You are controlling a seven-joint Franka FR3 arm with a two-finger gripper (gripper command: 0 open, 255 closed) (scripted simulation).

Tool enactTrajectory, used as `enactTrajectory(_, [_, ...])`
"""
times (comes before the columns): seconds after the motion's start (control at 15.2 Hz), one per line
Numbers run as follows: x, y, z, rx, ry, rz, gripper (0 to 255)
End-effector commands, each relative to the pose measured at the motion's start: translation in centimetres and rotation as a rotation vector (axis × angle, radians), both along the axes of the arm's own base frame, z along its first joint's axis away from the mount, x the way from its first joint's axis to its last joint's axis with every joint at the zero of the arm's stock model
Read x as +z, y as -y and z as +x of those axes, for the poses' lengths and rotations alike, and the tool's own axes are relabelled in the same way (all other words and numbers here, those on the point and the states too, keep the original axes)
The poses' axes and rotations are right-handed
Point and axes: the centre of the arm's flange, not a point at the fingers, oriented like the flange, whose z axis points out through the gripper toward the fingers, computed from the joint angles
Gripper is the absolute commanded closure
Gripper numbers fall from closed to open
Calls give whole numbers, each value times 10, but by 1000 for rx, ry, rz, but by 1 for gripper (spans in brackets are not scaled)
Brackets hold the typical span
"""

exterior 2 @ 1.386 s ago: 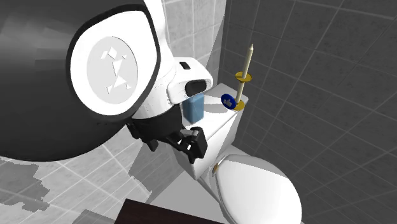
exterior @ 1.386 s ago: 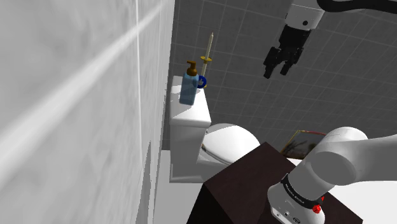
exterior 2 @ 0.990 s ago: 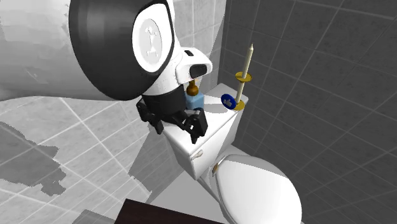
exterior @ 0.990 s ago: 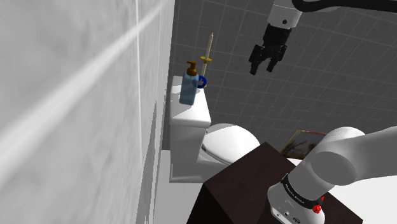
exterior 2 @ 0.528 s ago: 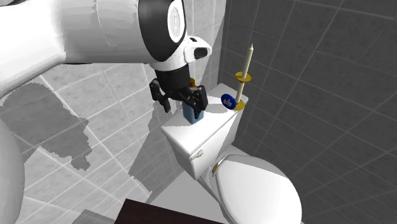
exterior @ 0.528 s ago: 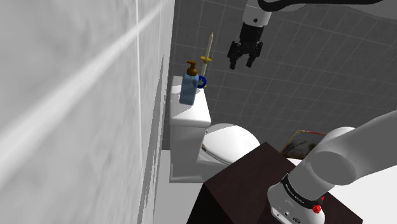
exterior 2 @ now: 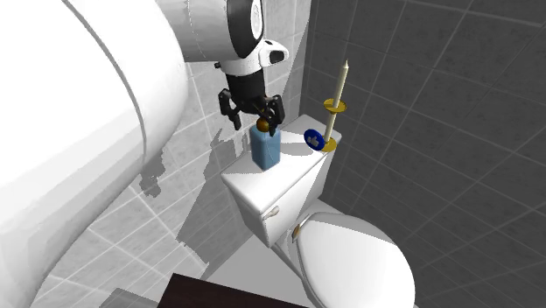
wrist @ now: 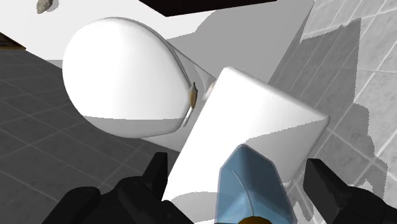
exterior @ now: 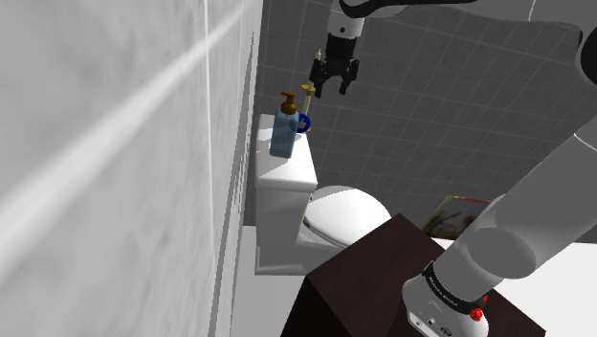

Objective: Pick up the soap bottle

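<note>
Harsh, uneven light on this one. The toilet tank [exterior 2: 278, 184] glows bright white. The pale tiled wall [exterior 2: 175, 206] it backs onto carries a ragged-edged grey shadow just beside and below the tank. My arm [exterior 2: 96, 122], close to that camera, shows brightest of all. The dark tiled wall [exterior 2: 437, 105] on the tank's other side reads dim. From the shoulder, a pale streak [exterior: 143, 91] runs along the light wall towards the tank. Down from my wrist, the tank's top splits bright and grey, with the soap bottle [wrist: 251, 184] against the grey part. The floor tiles [wrist: 38, 137] beyond the tank lie dim.
</note>
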Motion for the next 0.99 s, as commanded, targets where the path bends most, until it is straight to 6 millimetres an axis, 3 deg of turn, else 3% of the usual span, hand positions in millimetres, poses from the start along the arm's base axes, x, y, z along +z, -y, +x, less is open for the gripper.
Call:
enactTrajectory(0.0, [-6,-2,29,1,-2,0,0])
enactTrajectory(0.73, [-36,-26,168,4,-11,1,0])
enactTrajectory(0.92, [-52,-26,168,4,-11,1,0])
